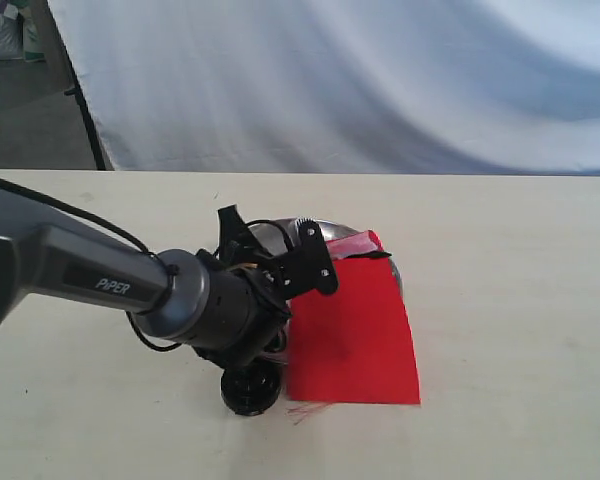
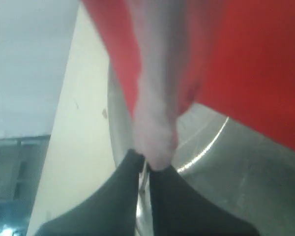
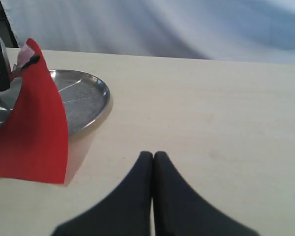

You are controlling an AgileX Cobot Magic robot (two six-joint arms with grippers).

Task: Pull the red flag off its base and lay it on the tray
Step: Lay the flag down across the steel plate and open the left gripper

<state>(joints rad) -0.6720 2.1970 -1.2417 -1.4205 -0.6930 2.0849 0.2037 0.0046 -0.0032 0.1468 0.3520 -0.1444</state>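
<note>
My left gripper (image 1: 315, 262) is shut on the red flag (image 1: 355, 330) at its whitish strip, the stick held roughly level above the tray (image 1: 325, 232). The cloth hangs down in front of the tray, and its lower edge reaches the table. In the left wrist view the fingers (image 2: 123, 196) pinch the pale strip (image 2: 155, 132), with red cloth (image 2: 255, 64) and the steel tray (image 2: 236, 167) beyond. The black base (image 1: 250, 388) sits on the table under my left arm, apart from the flag. My right gripper (image 3: 153, 155) is shut and empty, well above bare table, with the tray (image 3: 83, 96) and flag (image 3: 37, 132) off to one side.
The left arm (image 1: 110, 280) stretches across the light table (image 1: 510, 300) from the left. A white backdrop (image 1: 360, 80) hangs behind the table's far edge, with a dark stand leg (image 1: 85, 110) at the left. Loose red threads (image 1: 305, 410) lie beside the base.
</note>
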